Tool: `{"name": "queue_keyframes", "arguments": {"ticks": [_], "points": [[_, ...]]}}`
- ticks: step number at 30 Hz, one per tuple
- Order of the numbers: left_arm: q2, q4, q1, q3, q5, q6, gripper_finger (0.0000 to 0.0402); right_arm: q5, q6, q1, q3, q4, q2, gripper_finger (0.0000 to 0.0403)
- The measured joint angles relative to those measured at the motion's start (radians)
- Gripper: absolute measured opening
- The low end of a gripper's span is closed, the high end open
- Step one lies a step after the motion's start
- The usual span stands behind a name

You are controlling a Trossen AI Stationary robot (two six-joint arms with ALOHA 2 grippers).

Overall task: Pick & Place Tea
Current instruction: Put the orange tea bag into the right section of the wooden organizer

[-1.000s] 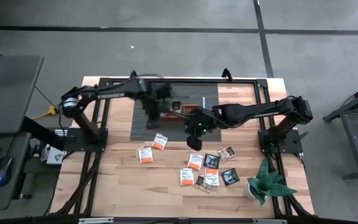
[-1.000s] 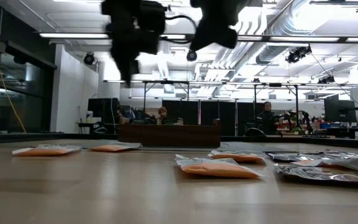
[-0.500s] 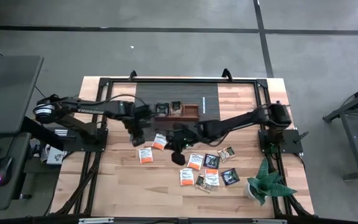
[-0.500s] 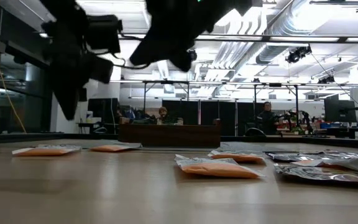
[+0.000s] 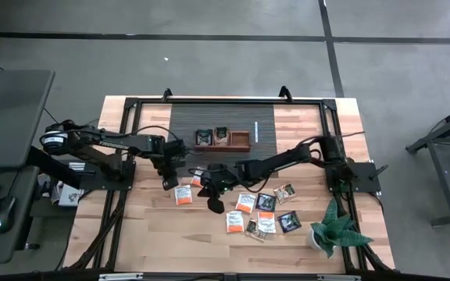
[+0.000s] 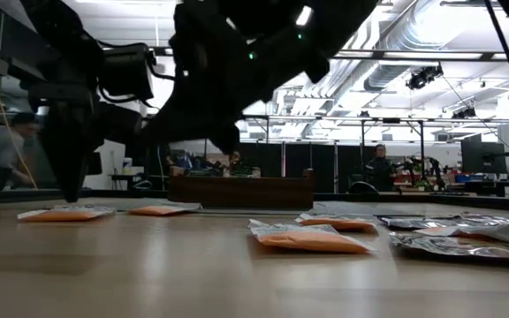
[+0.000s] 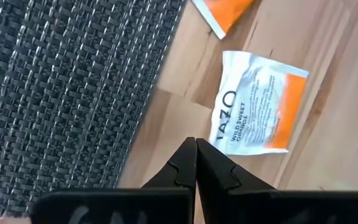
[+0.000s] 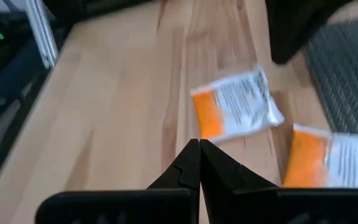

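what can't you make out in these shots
- High view: the right gripper covers part of an orange-and-white tea sachet; print on the dark sachets is too small to read.
- Low view: the wooden tray shows only its side wall, contents hidden.
- Left wrist view: a second orange sachet is cut off by the edge.

A mat (image 5: 221,140) was laid at the desk's (image 5: 147,234) rear edge, with a tray (image 5: 221,139) on it. Tea sachets (image 5: 260,212) were scattered before it, toward the front-right corner, beside a plant (image 5: 333,228).
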Motion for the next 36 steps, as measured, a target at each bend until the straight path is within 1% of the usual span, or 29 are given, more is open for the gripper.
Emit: {"name": "queue_keyframes", "arguments": {"ticks": [3, 6, 9, 14, 17, 21, 25, 29, 33, 36], "points": [[0.0, 0.006, 0.0, -0.004, 0.015, 0.008, 0.0, -0.002, -0.004, 0.002, 0.06, -0.005, 0.048, 0.0], [0.0, 0.021, -0.001, -0.004, 0.026, 0.023, 0.0, -0.001, -0.007, 0.002, 0.162, -0.047, 0.111, 0.0], [0.0, 0.019, 0.0, -0.004, 0.029, 0.03, 0.0, 0.002, -0.007, -0.001, 0.266, -0.124, 0.175, 0.0], [0.0, 0.018, 0.0, -0.004, 0.082, 0.06, 0.0, -0.012, -0.014, 0.001, 0.386, -0.224, 0.259, 0.0], [0.0, 0.018, 0.0, -0.004, 0.09, 0.07, 0.0, -0.006, 0.002, 0.002, 0.403, -0.243, 0.288, 0.0], [0.001, 0.026, 0.0, -0.004, 0.09, 0.079, 0.0, 0.038, 0.044, 0.002, 0.368, -0.258, 0.288, 0.0], [0.001, 0.036, 0.0, -0.004, 0.095, 0.08, 0.0, 0.028, 0.067, 0.004, 0.347, -0.266, 0.283, 0.0], [0.001, 0.046, 0.0, -0.003, 0.106, 0.083, 0.0, 0.044, 0.072, 0.012, 0.333, -0.272, 0.282, 0.0], [0.001, 0.064, 0.0, -0.003, 0.157, 0.079, 0.0004, 0.064, 0.09, 0.02, 0.333, -0.28, 0.282, 0.0], [0.001, 0.071, 0.0, -0.003, 0.206, 0.078, 0.0021, 0.071, 0.099, 0.02, 0.331, -0.28, 0.282, 0.0]]}}
